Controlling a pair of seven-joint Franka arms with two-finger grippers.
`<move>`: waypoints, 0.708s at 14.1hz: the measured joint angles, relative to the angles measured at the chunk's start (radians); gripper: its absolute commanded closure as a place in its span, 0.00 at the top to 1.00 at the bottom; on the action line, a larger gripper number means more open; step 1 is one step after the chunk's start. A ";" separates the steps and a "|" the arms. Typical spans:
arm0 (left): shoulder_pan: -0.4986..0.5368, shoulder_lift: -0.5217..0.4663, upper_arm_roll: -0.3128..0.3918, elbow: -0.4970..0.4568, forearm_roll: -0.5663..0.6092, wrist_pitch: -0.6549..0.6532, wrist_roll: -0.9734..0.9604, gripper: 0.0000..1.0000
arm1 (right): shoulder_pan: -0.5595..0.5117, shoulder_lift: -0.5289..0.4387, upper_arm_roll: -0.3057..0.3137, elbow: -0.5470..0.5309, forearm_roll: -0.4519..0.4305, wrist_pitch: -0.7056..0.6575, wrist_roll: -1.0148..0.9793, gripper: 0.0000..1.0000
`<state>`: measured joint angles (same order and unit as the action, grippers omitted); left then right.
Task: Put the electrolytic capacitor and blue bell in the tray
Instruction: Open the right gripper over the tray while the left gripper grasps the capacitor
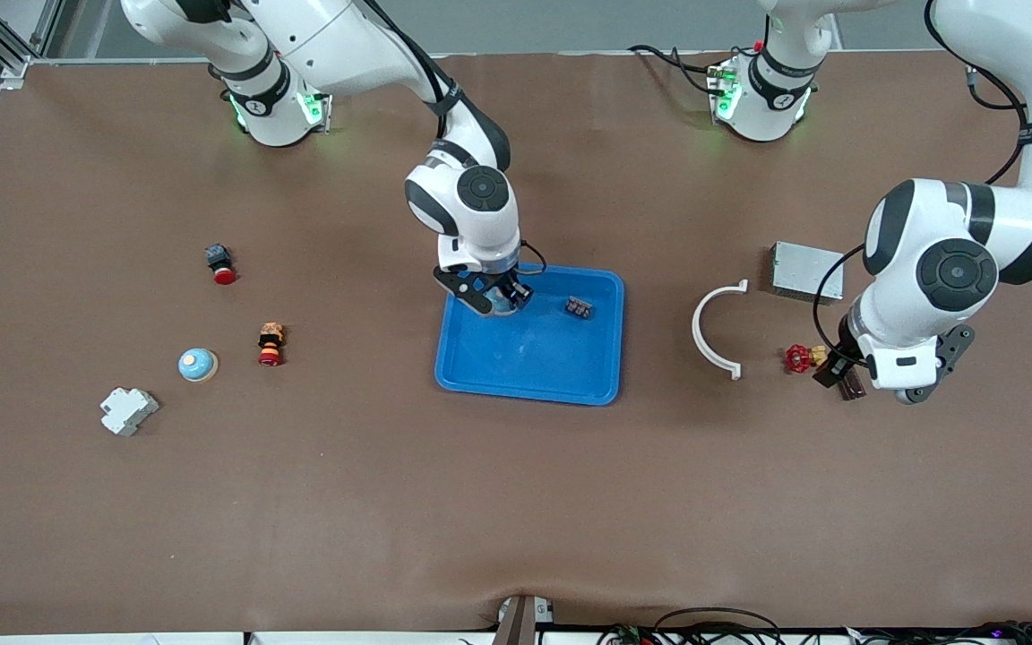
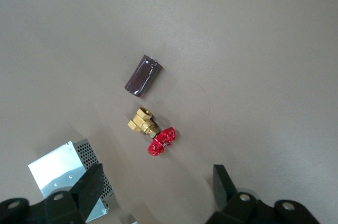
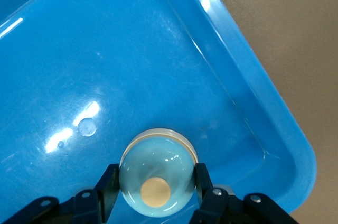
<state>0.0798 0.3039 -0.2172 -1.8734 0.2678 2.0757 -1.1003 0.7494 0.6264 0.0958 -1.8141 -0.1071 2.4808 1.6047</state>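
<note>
Tray (image 1: 534, 358), bright blue, mid-table; inside it a small dark block-like part (image 1: 579, 308) near the rim toward the left arm's end, too small to identify. Right gripper (image 1: 496, 302) low inside the tray's corner nearest the robot bases, fingers clamped on a pale blue bell (image 3: 157, 179) with a tan button on top. Electrolytic capacitor (image 2: 142, 75), dark brown cylinder, lies on the table well outside the tray, toward the left arm's end, just beside a brass valve with red handwheel (image 2: 152, 134). Left gripper (image 2: 158, 192) hangs over that pair, fingers spread wide, nothing between them. Nearby: perforated metal box (image 1: 804, 270), white curved clip (image 1: 715, 330). Toward the right arm's end: second blue bell (image 1: 197, 364), white block (image 1: 128, 410), two red-capped buttons (image 1: 270, 345).
</note>
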 measured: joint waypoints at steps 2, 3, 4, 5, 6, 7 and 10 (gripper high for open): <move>0.008 0.002 0.000 -0.007 0.000 0.001 0.000 0.90 | 0.000 0.000 0.000 0.000 0.000 0.000 0.002 1.00; 0.012 0.006 0.000 -0.014 0.000 0.005 0.000 0.90 | 0.000 0.000 0.000 0.000 0.000 0.000 0.012 1.00; 0.016 0.014 0.001 -0.022 0.000 0.017 0.000 0.90 | 0.001 0.001 0.000 0.000 -0.007 0.001 0.024 1.00; 0.023 0.022 0.001 -0.031 0.001 0.037 0.000 0.90 | 0.002 0.003 0.000 0.002 -0.016 0.004 0.036 1.00; 0.038 0.032 0.002 -0.042 0.005 0.065 0.009 0.90 | 0.003 0.005 0.000 0.006 -0.019 0.005 0.039 1.00; 0.056 0.042 0.002 -0.052 0.008 0.093 0.036 0.90 | 0.005 0.007 0.000 0.011 -0.020 0.005 0.040 1.00; 0.122 0.080 0.003 -0.081 0.011 0.194 0.118 0.89 | 0.006 0.007 -0.002 0.035 -0.036 0.001 0.040 1.00</move>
<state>0.2022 0.3842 -0.2139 -1.9543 0.2785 2.2701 -0.9821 0.7553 0.6337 0.0939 -1.7789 -0.1429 2.4813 1.6448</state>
